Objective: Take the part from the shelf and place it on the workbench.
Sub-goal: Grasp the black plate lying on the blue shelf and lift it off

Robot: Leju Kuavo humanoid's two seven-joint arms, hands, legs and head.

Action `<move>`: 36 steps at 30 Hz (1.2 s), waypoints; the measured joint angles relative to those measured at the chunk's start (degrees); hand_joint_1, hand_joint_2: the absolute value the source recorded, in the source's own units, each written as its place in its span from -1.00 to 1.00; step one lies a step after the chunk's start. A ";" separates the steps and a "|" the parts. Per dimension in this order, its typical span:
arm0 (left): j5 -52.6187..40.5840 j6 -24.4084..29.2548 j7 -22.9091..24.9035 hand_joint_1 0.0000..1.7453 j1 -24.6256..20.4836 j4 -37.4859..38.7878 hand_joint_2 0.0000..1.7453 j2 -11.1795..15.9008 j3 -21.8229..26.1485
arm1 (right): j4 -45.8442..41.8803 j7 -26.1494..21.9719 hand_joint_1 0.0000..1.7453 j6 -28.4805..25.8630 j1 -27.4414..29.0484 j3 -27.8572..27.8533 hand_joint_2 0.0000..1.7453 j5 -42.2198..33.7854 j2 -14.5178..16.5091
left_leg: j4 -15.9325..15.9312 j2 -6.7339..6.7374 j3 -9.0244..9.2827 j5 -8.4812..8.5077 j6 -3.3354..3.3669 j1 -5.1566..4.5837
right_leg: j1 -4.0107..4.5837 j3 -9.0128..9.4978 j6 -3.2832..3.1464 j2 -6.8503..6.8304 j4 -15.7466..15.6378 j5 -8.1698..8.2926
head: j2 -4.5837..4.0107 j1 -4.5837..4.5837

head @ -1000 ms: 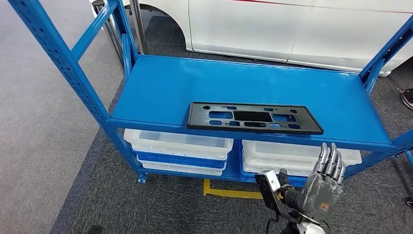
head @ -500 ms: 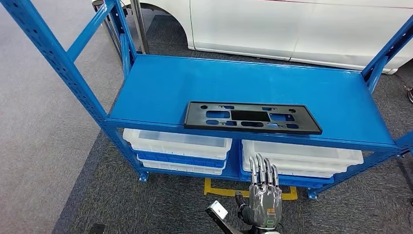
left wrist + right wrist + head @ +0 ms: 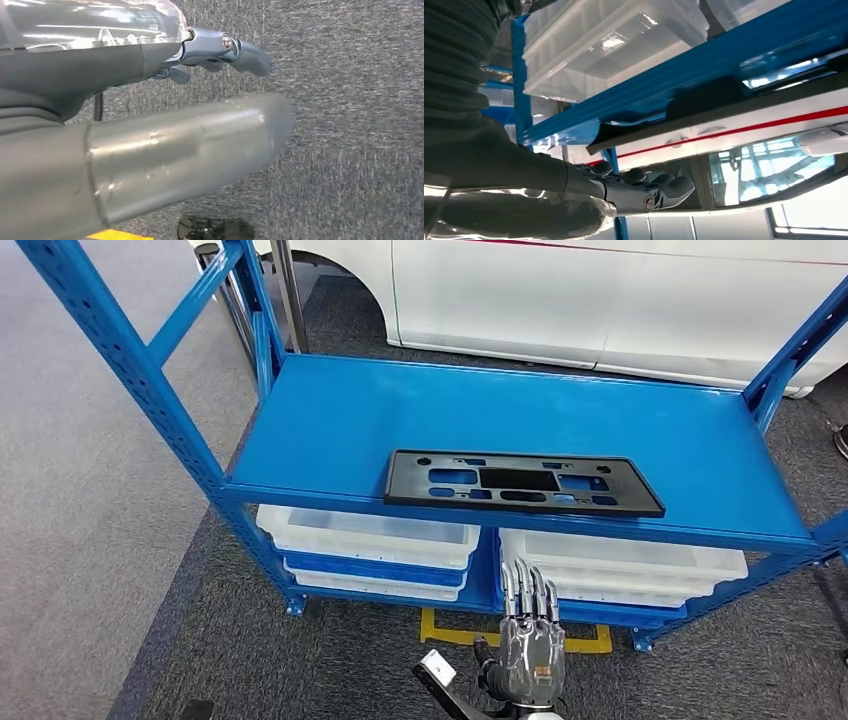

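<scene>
Hand (image 3: 530,650) – right – barely lower vs 0.5 s ago, holding nothing.

Left hand (image 3: 165,115) over grey carpet (image 3: 350,125).
Fingers (image 3: 250,52) extended, thumb apart, holding nothing.

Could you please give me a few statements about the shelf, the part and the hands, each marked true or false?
1. The black part lies flat on the blue shelf, near its front edge. True.
2. The right hand grips the part. False: it is raised below the shelf's front edge, holding nothing, apart from the part.
3. White bins sit on the level under the part. True.
4. The left hand rests on the shelf. False: it hangs over grey carpet.
5. A white car stands behind the shelf. True.
</scene>
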 joint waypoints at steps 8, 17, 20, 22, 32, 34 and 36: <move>-1.33 -1.34 0.84 -1.00 -0.15 0.00 -1.00 0.02 0.02 | -1.82 -5.34 -1.00 -0.01 -0.84 -4.06 1.00 0.01 1.93 | -0.22 0.02 0.09 0.18 0.55 0.11 | -0.63 -4.07 0.80 0.03 9.00 -2.36 | 0.00 0.04; -1.81 -1.48 1.25 -1.00 -0.29 0.00 -1.00 -0.04 0.04 | -3.53 -7.47 -1.00 -0.01 -1.35 -7.71 1.00 0.01 4.05 | 3.17 0.05 -1.56 -2.46 -1.57 0.08 | -0.41 1.04 -1.68 -0.12 -3.23 1.92 | 0.00 0.04; -1.92 -1.48 1.40 -1.00 -0.19 0.00 -1.00 0.12 0.09 | -3.62 -8.30 -1.00 -0.01 -1.22 -8.57 1.00 0.01 4.51 | 13.20 0.06 -6.19 -6.83 -1.99 0.09 | -0.20 1.12 -2.05 -0.26 -3.20 1.83 | 0.00 0.01; -1.99 -1.49 1.51 -1.00 -0.09 0.00 -1.00 0.15 0.11 | -3.62 -8.80 -1.00 -0.01 -1.14 -9.22 1.00 0.01 4.79 | 13.42 0.09 -6.37 -5.44 -2.21 0.14 | -0.18 1.11 -2.03 -0.23 -2.83 1.58 | 0.00 0.01; -2.52 -1.55 1.67 -1.00 -0.29 0.00 -1.00 0.31 0.26 | -3.56 -10.38 -1.00 -0.01 -1.21 -11.41 1.00 0.00 5.66 | -0.52 0.09 -0.08 0.42 0.16 0.19 | -0.22 -1.07 0.36 0.05 2.70 -2.10 | 0.00 0.04; -2.70 -1.55 1.68 -1.00 -0.35 0.00 -1.00 0.32 0.32 | -3.24 -10.61 -1.00 -0.01 -1.27 -11.71 1.00 0.00 5.65 | -0.54 0.15 -0.12 0.43 0.46 0.18 | -0.51 -4.39 0.90 0.03 9.71 -5.59 | 0.00 0.05; -2.81 -1.56 1.73 -1.00 -0.33 0.00 -1.00 0.32 0.38 | -2.67 -10.60 -1.00 -0.01 -1.26 -11.86 1.00 -0.01 5.64 | -0.52 0.16 -0.09 0.39 0.48 0.16 | -0.76 -7.08 1.17 0.02 14.65 -6.65 | 0.00 0.04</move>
